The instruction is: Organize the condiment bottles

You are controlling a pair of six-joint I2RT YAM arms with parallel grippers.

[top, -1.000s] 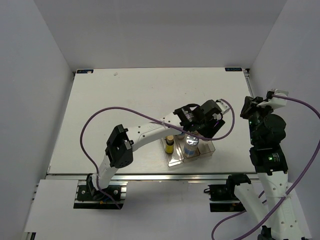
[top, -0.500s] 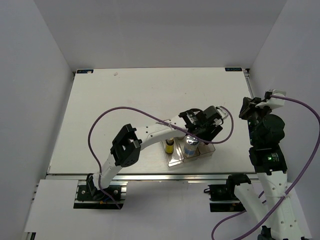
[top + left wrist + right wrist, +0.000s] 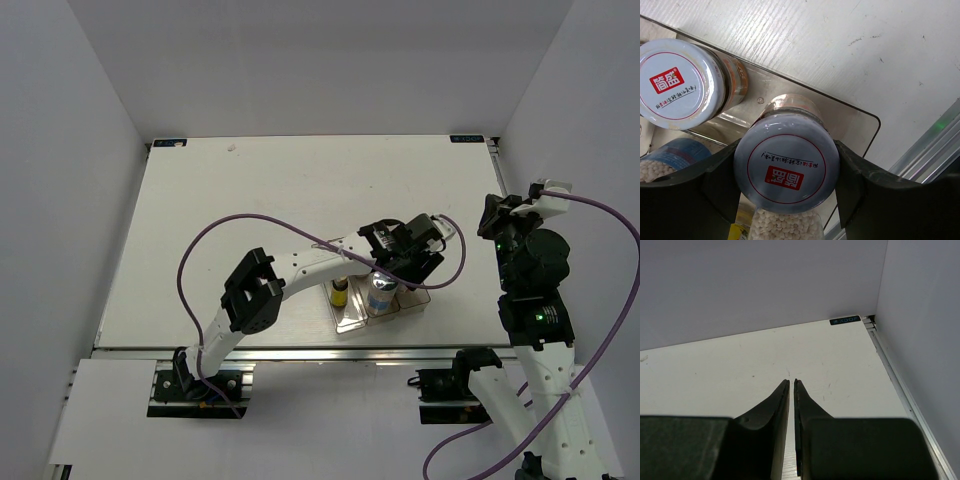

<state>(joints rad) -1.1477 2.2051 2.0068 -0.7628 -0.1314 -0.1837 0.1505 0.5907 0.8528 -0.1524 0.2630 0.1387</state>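
White laminate worktop (image 3: 250, 200) carries everything, and all the objects sit clustered near its front edge, right of centre. Furthest left in the overhead view stands a thin yellow bottle with a yellowish cap (image 3: 340, 292), upright in the left slot of a clear plastic three-slot tray (image 3: 352, 320). Just beside it, in the middle slot, stands a white bottle with a blue label and silver cap (image 3: 380, 293).

Over the tray's right slot, the left arm reaches across from its base and hides what lies below it in that view. The left wrist camera shows it instead. On the left there, a short brown jar with a silver lid and red logo (image 3: 677, 85) stands in the tray, and a patch of blue label (image 3: 675, 150) shows just below it. Next to it, the left gripper (image 3: 786, 167) is clamped on a second silver-lidded brown jar (image 3: 790, 150), with one black finger (image 3: 722, 185) pressed to each side of the lid. This jar is upright over the tray's outer end, close to the first jar. Whether its base touches the tray floor cannot be told. White pellets (image 3: 785, 227) show beneath its lid at the bottom edge.

Far right, the right gripper (image 3: 791, 385) hangs over bare worktop near the back corner, its fingers drawn together with only a sliver between them, holding nothing.
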